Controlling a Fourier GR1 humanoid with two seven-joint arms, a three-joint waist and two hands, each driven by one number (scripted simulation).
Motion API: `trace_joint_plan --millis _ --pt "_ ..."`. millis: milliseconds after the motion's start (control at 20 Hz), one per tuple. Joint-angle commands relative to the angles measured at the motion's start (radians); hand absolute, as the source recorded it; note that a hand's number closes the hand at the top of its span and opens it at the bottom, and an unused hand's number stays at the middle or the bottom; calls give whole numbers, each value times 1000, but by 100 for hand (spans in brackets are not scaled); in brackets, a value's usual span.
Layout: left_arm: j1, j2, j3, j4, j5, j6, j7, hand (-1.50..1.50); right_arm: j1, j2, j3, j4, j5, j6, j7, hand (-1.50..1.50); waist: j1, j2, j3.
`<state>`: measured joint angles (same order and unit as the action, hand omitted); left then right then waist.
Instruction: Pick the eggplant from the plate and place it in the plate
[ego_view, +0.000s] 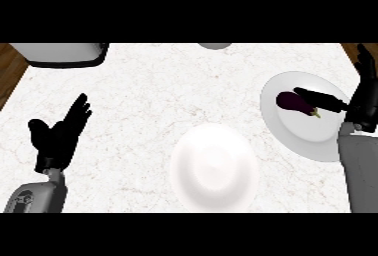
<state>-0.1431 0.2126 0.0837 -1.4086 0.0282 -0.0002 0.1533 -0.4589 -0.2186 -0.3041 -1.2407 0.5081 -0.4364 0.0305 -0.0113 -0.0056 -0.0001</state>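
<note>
A dark purple eggplant (294, 103) lies on the white plate (295, 135) at the right side of the counter. My right hand (354, 102) hovers over that plate, its thumb stretched toward the eggplant and touching its right end, its fingers pointing up and straight. A second white plate (214, 167) sits bare near the counter's middle, closer to me. My left hand (59, 135) rests open at the left, fingers up, away from both plates.
A grey-white appliance with a dark rim (63, 54) stands at the back left corner. A small grey object (215, 45) shows at the back edge. Wooden floor (9, 75) borders the counter at the left.
</note>
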Motion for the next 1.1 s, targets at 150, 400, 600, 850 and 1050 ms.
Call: trace_joint_plan --millis 150,400,600,850,1050 --pt "10 1 9 -15 -6 7 -2 0 98 54 -65 -156 -272 175 67 -150 1 2 0" --pt "-47 11 29 66 5 -41 -32 0 160 -38 -118 -122 -374 261 -34 -150 9 6 0" --pt "15 -14 12 -41 -11 -13 28 0 209 -81 -160 -172 -428 285 -46 -150 11 5 0" --pt "7 -31 6 -10 -38 -5 -5 0 344 -29 -135 -240 -426 279 -119 -150 9 5 0" --pt "-64 1 58 17 3 -36 23 0 332 -88 -179 -112 -440 295 -198 -150 10 6 0"
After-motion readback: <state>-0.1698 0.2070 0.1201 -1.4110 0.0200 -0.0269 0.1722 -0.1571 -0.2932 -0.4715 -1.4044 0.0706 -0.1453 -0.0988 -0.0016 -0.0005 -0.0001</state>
